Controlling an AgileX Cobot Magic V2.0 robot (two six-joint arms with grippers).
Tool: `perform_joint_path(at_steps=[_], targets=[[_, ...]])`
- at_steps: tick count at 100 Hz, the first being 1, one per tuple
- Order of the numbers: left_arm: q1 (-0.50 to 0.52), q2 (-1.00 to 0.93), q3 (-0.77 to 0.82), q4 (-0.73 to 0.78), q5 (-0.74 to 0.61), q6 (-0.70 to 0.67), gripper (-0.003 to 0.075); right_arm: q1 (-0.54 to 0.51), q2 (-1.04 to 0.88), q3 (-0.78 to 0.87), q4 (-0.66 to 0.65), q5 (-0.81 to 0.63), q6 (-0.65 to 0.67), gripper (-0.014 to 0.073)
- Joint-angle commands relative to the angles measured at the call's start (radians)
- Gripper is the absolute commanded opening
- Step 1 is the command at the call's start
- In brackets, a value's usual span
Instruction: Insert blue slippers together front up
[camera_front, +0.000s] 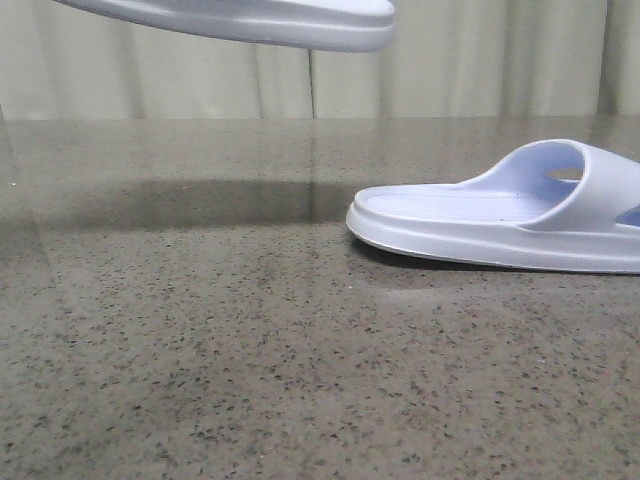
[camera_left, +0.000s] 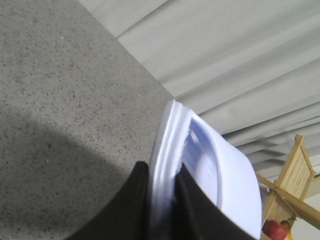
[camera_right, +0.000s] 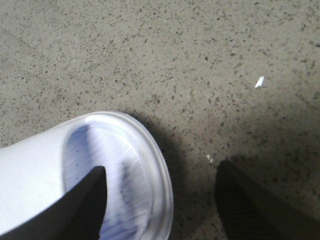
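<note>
Overhead, one pale lavender-blue foam slipper hangs above the speckled grey stone surface, clamped at its sole edge between the black fingers of the left pincer. The second pale lavender-blue foam slipper lies flat on the surface, sole down, its ridged footbed up and its wide strap arched over it. The right pincer hovers over this slipper's rounded end with its jaws spread wide: one finger is above the footbed, the other above bare surface just beside the slipper, gripping nothing.
</note>
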Motion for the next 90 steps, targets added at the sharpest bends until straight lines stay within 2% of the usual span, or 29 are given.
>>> perform_joint_path(at_steps=[1, 42, 76, 83, 90], targets=[[-0.007, -0.016, -0.029, -0.036, 0.032, -0.001, 0.0016, -0.007, 0.004, -0.035, 0.006, -0.076, 0.001, 0.0391], [-0.007, -0.016, -0.029, -0.036, 0.046, -0.001, 0.0016, -0.002, 0.063, -0.035, 0.050, -0.077, 0.001, 0.0391], [-0.007, -0.016, -0.029, -0.034, 0.063, -0.001, 0.0016, 0.110, 0.108, -0.035, 0.054, -0.098, 0.001, 0.0388], [-0.007, -0.016, -0.029, -0.034, 0.066, -0.001, 0.0016, 0.112, 0.120, -0.035, 0.054, -0.098, 0.001, 0.0349], [-0.007, -0.016, -0.029, -0.034, 0.071, -0.001, 0.0016, 0.112, 0.126, -0.035, 0.054, -0.098, 0.001, 0.0255]])
